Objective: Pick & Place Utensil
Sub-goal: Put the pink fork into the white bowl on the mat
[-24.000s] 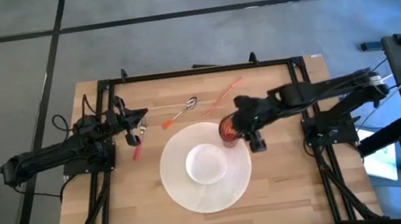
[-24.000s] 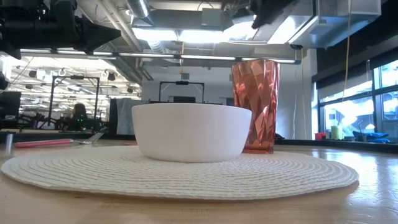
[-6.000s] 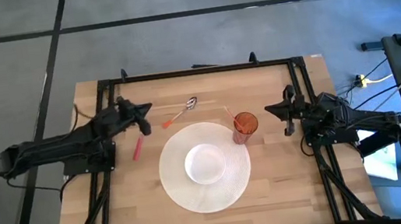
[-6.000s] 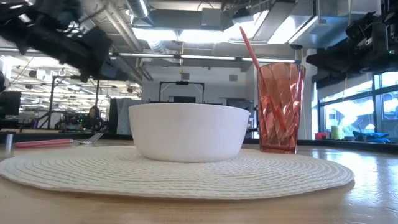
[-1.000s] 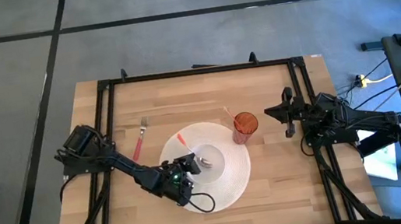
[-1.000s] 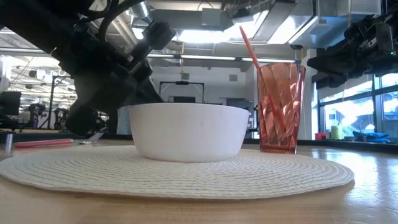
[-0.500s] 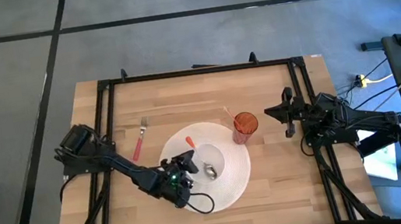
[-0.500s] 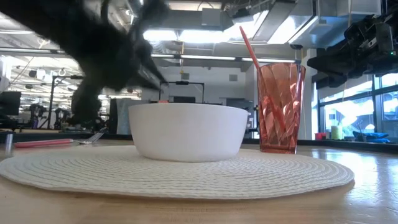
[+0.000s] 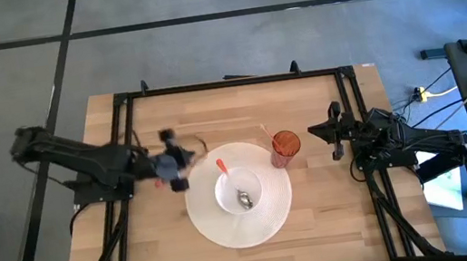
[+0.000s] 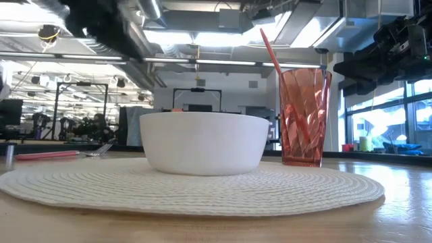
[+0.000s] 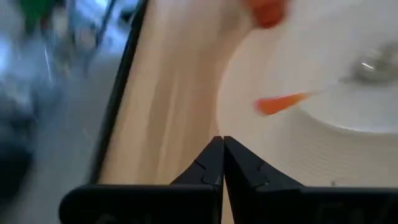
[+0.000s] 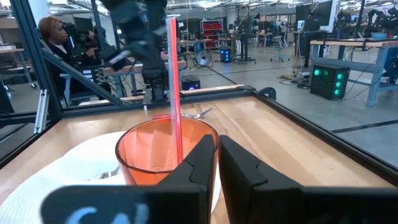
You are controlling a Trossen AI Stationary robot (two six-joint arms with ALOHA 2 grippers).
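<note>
A spoon (image 9: pixel 234 183) with an orange handle (image 11: pixel 283 102) lies in the white bowl (image 9: pixel 239 191). Its metal head is inside and its handle leans on the bowl's far-left rim. The bowl stands on a round white placemat (image 9: pixel 229 232). My left gripper (image 9: pixel 170 161) is shut and empty, left of the placemat. My right gripper (image 9: pixel 329 131) is shut and empty, right of the red cup (image 9: pixel 286 144), which holds a red straw (image 12: pixel 175 81).
A fork (image 10: pixel 101 148) with a pink handle (image 10: pixel 47 155) lies on the wood left of the placemat, under my left gripper. A black frame (image 9: pixel 227 84) runs round the table. Bare wood lies near and far of the placemat.
My left gripper has drawn back from the bowl's near-left side, toward the table's left and far edges, and has risen in the low view. The spoon has settled in the bowl, its head sliding toward the near side while its handle stays on the rim.
</note>
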